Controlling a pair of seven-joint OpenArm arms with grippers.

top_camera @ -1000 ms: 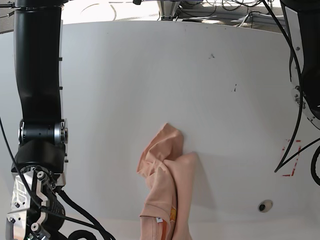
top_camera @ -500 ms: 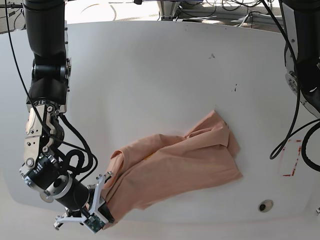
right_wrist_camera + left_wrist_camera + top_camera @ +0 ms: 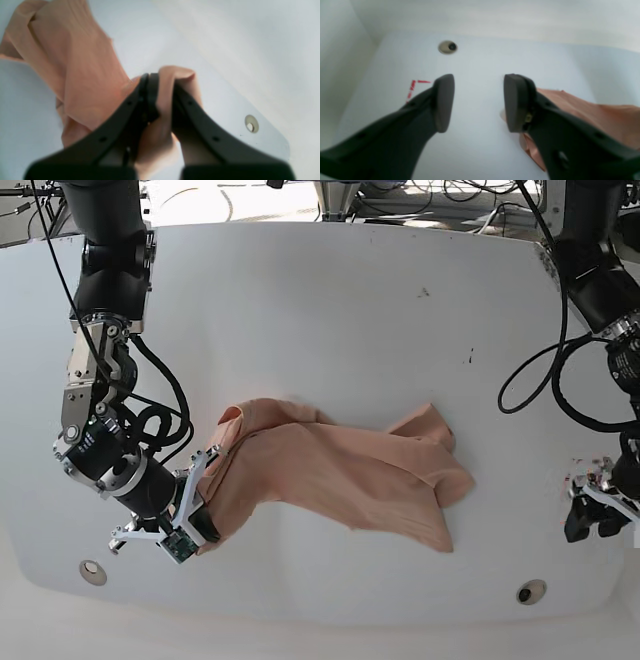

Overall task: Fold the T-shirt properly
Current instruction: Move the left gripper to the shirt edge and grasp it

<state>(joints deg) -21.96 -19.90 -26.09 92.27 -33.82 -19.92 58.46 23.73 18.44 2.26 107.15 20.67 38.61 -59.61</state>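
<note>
Across the middle of the white tabletop (image 3: pixel 330 310) the salmon T-shirt (image 3: pixel 340 475) lies crumpled, long axis running 9 to 3 o'clock. The right gripper (image 3: pixel 200 525) is clenched on its 9 o'clock end; the left gripper (image 3: pixel 592 518), released and empty, sits well apart toward 3 o'clock.

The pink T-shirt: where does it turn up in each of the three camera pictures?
Base: the T-shirt sprawls across the table's middle, one end in the right gripper.
Left wrist: a patch at the right edge, behind the open left gripper.
Right wrist: fills the upper left, a fold pinched between the fingers.
Landmarks: the round table fittings, a different one in each wrist view.
</note>
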